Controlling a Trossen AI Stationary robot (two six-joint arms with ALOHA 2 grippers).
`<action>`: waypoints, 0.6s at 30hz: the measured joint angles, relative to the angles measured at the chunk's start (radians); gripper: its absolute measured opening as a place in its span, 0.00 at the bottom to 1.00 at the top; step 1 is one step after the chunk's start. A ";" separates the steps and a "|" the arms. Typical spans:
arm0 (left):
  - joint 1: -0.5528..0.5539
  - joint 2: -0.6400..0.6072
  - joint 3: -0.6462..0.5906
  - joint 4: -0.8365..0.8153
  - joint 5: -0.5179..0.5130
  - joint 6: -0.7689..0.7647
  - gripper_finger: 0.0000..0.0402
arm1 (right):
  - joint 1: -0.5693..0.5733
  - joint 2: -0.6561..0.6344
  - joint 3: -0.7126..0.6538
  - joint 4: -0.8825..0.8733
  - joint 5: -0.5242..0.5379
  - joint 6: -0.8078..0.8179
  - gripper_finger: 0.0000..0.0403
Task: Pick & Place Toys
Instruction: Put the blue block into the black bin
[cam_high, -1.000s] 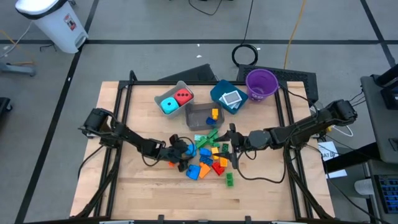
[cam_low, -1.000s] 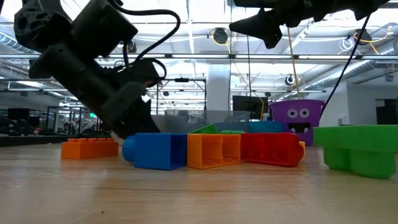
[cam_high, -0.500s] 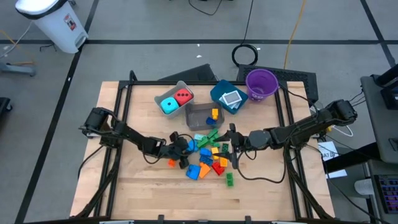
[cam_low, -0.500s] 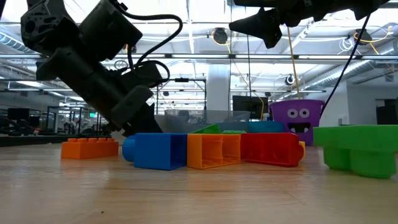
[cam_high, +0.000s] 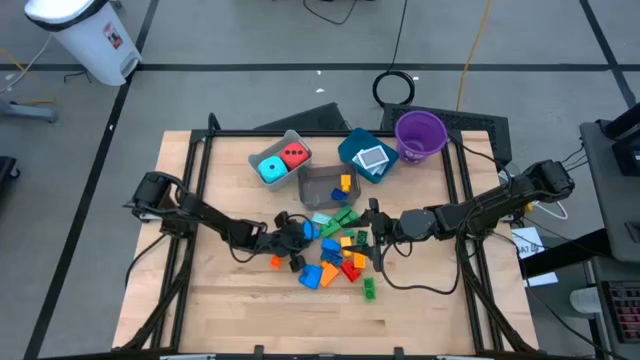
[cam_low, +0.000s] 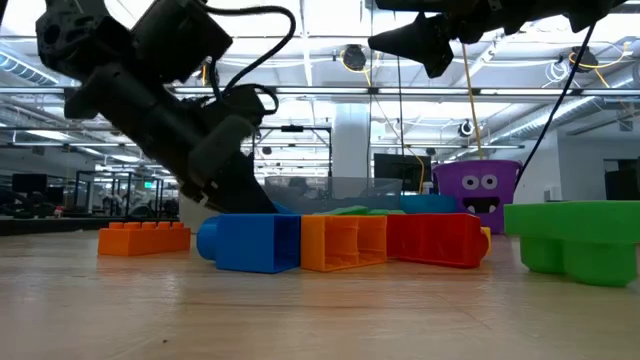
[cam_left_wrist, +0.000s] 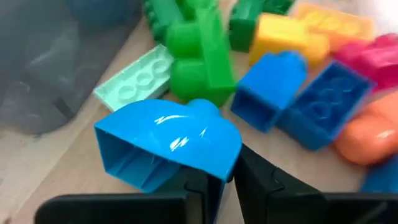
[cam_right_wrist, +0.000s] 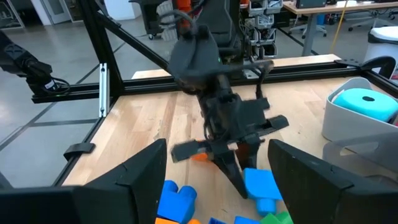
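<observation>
At pile's edge on the tabletop (cam_high: 220, 300), left claw (cam_left_wrist: 227, 180) pinches a blue brick (cam_left_wrist: 168, 146); right claw (cam_high: 374, 228) hovers spread w/ nothing btwn its fingers.

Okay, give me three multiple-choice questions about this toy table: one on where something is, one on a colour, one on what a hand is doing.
1. Where do the two dice-like cubes sit?
A. in the light grey bin
B. in the purple cup
C. loose on the table

2. What colour is the brick in the left hand?
A. red
B. light blue
C. yellow

3. How is the right hand?
A. shut on a green brick
B. open and holding nothing
C. inside the teal bin

Answers:
1 A: the cyan cube and red cube lie in the light grey bin.
2 B: the left hand is shut on a light blue brick.
3 B: the right hand hangs open by the pile.
</observation>
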 joint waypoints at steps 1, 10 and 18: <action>-0.002 -0.013 0.008 0.000 0.001 0.009 0.14 | 0.000 0.000 0.000 0.000 0.000 0.000 0.62; -0.005 -0.237 0.057 0.015 -0.003 0.208 0.11 | 0.000 0.000 -0.001 -0.006 0.000 0.000 0.62; 0.105 -0.328 0.081 0.017 -0.006 0.310 0.14 | 0.000 0.000 -0.001 0.000 0.000 0.000 0.62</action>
